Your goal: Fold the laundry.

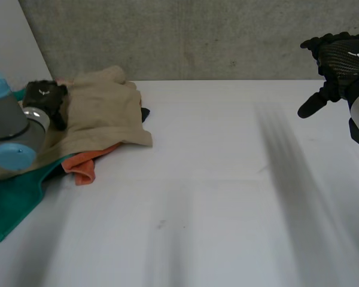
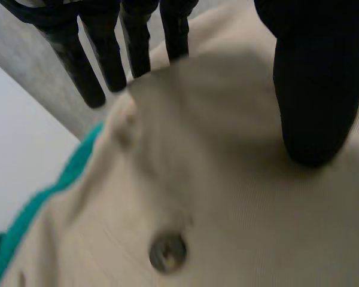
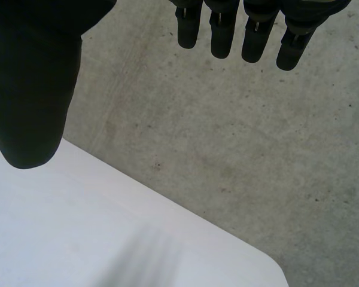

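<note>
the beige garment lies crumpled over an orange cloth and a teal cloth at the table's far left corner, with the left hand over it. the left wrist view adds a metal button and shows straight fingers, the thumb over the fabric, nothing gripped. the right hand hangs above the far right edge, and its wrist view shows it spread wide and empty.

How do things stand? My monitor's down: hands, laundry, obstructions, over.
Left hand open, thumb above beige garment. Right hand open, raised, empty. Garment heaped unfolded over orange cloth and green cloth. No obstruction seen.
</note>
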Robot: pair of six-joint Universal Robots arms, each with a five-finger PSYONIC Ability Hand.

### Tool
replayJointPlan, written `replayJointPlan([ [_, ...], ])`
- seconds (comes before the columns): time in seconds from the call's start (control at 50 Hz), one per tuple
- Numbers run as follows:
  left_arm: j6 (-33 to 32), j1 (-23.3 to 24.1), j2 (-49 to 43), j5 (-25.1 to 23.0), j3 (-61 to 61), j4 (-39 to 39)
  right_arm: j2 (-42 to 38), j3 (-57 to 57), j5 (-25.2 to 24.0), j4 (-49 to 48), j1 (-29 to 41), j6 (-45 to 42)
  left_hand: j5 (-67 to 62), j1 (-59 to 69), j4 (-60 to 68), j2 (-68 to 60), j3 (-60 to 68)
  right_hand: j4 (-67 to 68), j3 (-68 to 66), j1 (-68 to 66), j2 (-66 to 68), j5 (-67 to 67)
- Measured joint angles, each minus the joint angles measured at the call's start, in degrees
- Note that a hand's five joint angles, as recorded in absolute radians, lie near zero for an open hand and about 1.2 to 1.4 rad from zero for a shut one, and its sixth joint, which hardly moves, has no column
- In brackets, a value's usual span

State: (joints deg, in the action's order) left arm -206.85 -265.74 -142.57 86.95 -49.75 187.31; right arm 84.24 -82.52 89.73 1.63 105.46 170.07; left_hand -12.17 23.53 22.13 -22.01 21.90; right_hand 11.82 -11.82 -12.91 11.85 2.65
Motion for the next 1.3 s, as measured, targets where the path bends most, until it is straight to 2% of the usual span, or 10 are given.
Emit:
replayJointPlan([
  [0.04,-0.7,-0.1,-2.7,0.2,2.0,0.5,-0.4,-0.1,0.0,0.0,0.0,-0.1,-14.2,14.1,14.7,-15.7,15.6,0.0,0.0,0.0,0.0,0.0],
  [0.1,-0.8,0.1,-4.6,0.4,3.4,1.2,-1.0,0.0,0.0,-0.1,-0.1,-0.1,-14.2,14.1,14.7,-15.7,15.6,0.0,0.0,0.0,0.0,0.0],
  [0.12,-0.7,0.3,-4.9,0.6,3.7,1.4,-1.3,0.0,0.0,-0.1,-0.1,-0.1,-37.6,33.2,40.9,-40.5,40.9,0.0,0.0,0.0,0.0,0.0],
  [0.16,-0.5,0.7,-4.9,1.0,3.8,1.9,-1.7,0.2,0.0,-0.1,-0.2,-0.2,-40.9,35.2,45.4,-44.3,44.5,0.0,0.0,0.0,0.0,0.0],
  [0.3,3.8,4.2,4.2,3.7,1.7,3.7,-2.3,0.7,0.1,0.0,-0.7,-1.0,-40.9,37.6,45.9,-45.2,45.3,0.0,0.0,0.0,0.0,0.0],
  [0.54,26.8,18.4,26.9,1.7,-5.6,4.8,-1.2,1.2,0.0,0.0,-1.0,-2.4,-44.5,42.0,46.2,-46.1,46.2,0.0,0.0,0.0,0.0,0.0],
  [0.78,30.8,34.9,14.5,0.0,-7.7,4.4,0.2,1.4,0.0,0.0,-1.0,-2.5,-44.8,42.0,46.7,-46.1,46.4,0.0,0.0,0.0,0.0,0.0],
  [0.84,30.6,37.7,9.5,0.0,-7.5,3.8,0.2,1.4,-0.1,0.0,-1.1,-2.6,-33.5,29.3,33.5,-32.3,33.7,0.0,0.0,0.0,0.0,0.0],
  [0.94,30.4,39.4,9.3,0.0,-8.6,3.4,-0.6,1.3,-0.2,0.0,-1.2,-3.6,6.5,-9.6,-6.2,5.7,-5.0,0.0,0.0,0.0,0.0,0.0],
  [1.3,20.2,31.7,31.9,0.6,-33.2,0.0,-8.4,0.1,-5.1,8.9,0.5,-20.8,9.0,-10.5,-9.1,8.6,-8.3,0.0,0.0,0.0,0.0,0.0],
])
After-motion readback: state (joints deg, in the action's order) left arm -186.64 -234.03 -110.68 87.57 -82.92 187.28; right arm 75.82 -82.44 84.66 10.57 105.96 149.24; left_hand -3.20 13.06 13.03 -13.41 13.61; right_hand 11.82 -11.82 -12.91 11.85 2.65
